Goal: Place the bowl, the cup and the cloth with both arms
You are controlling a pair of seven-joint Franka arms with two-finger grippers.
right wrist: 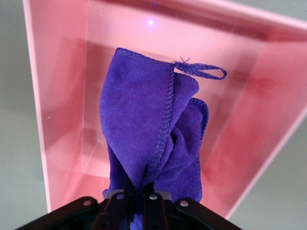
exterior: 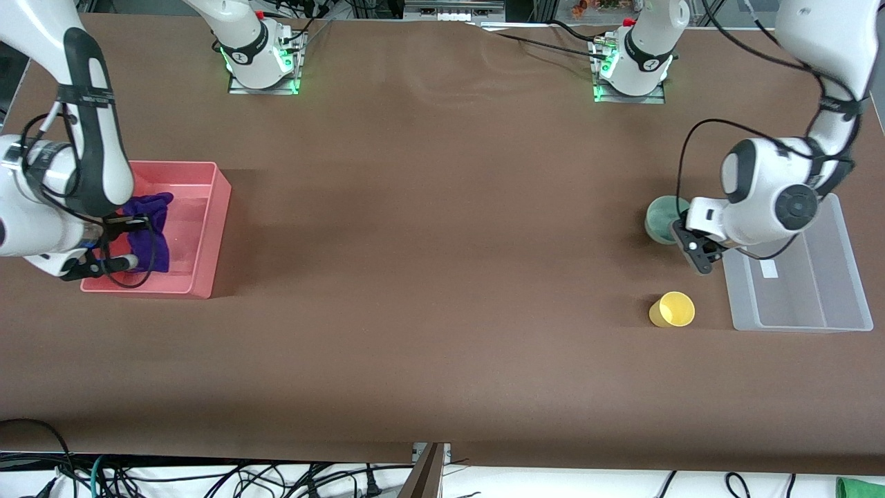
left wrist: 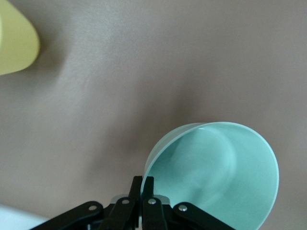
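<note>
R gripper (right wrist: 139, 191) is pinched tight on the cloth (right wrist: 153, 129), holding it over the pink bin (exterior: 207, 228) at the right arm's end of the desk (exterior: 429, 277). Cloth hangs in folds inside the bin walls, loop end dangling free. Can't tell if the lowest fold touches the bin floor yet.

L gripper (left wrist: 142, 191) is clamped on the rim of the bowl (left wrist: 216, 167), one finger inside, one outside. Bowl is tilted, so it looks lifted or half-lifted off the desk, just beside the clear bin (exterior: 850, 277) at the left arm's end. The cup (exterior: 672, 309) stands alone on the desk, nearer to the front cam than the bowl, close to the clear bin's corner, untouched.

My read: cloth drop and bowl transfer are both in hand; cup comes after.

To do it well:
- R arm: lower until the cloth bunches on the bin floor, then open. Releasing high risks a fold draping over the wall. Keep it centred, away from the rim.
- L arm: a rim pinch is a thin hold, so the bowl may swing or slip. Move slow, no jerks, lift enough to clear the clear bin's wall, set down low before opening.
- Leave room in the clear bin for the cup, and don't knock the cup on the way.
</note>
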